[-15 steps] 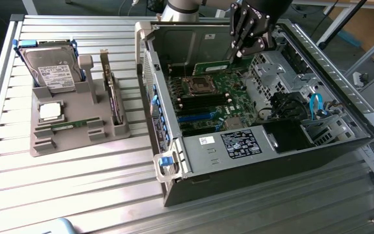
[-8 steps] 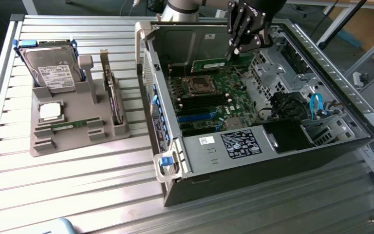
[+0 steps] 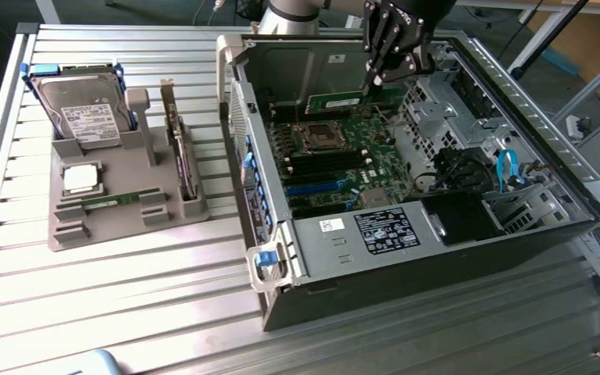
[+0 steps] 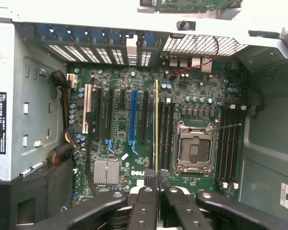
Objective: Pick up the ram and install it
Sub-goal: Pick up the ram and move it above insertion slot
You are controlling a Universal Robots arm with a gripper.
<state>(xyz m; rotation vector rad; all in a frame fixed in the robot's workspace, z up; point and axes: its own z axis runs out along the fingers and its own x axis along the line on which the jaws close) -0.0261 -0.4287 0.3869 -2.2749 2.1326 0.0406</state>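
Above the green motherboard [image 3: 383,156] inside the open black-and-silver computer case [image 3: 279,70], the thin green ram stick [image 3: 337,101] was clamped by its upper edge between the closed fingers of the black gripper [image 3: 378,78]. From the wrist, the ram stick [image 4: 156,124] appeared edge-on below the gripper [image 4: 157,184], running alongside the long black memory slots [image 4: 165,134] just beside the empty silver processor socket [image 4: 194,146]. Pick-up was judged complete and seating not yet; contact with a slot could not be told. On the exterior view's left, a grey moulded tray [image 3: 123,226] held a second stick [image 3: 107,201] and a hard drive [image 3: 87,109].
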